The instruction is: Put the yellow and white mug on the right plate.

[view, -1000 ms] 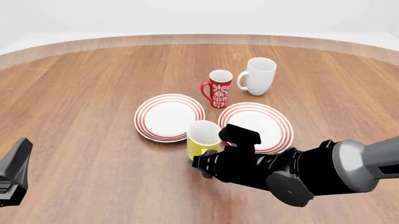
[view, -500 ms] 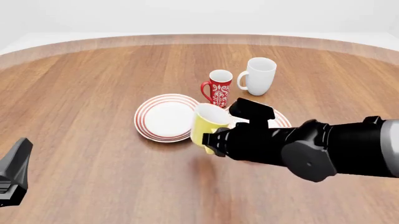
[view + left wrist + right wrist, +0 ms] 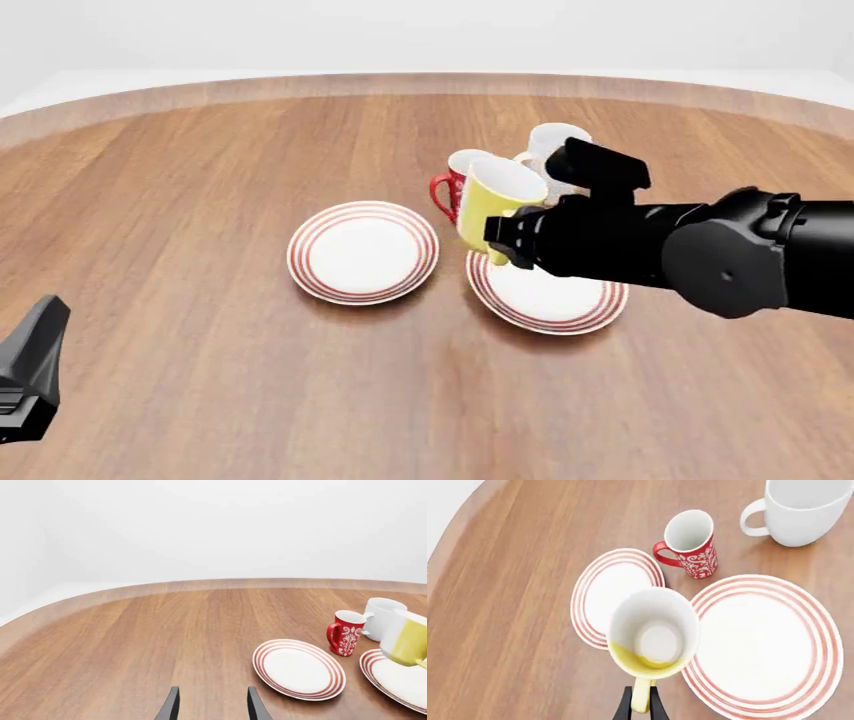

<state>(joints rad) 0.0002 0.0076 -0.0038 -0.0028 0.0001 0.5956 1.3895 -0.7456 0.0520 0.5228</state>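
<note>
Front looks down; wrists low, sharing plates [image 3: 363, 252]

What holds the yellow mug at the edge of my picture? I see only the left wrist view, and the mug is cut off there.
Observer: The right pincer holds the yellow and white mug by its handle. The mug is lifted off the table and tilted.
Operator: Is it already above the place where it must go?
Observer: Only partly. In the right wrist view it hangs over the rim of the right plate, on the side toward the left plate, not over the middle.
Operator: Is anything inside the mug?
Observer: No, its white inside is empty.
</note>
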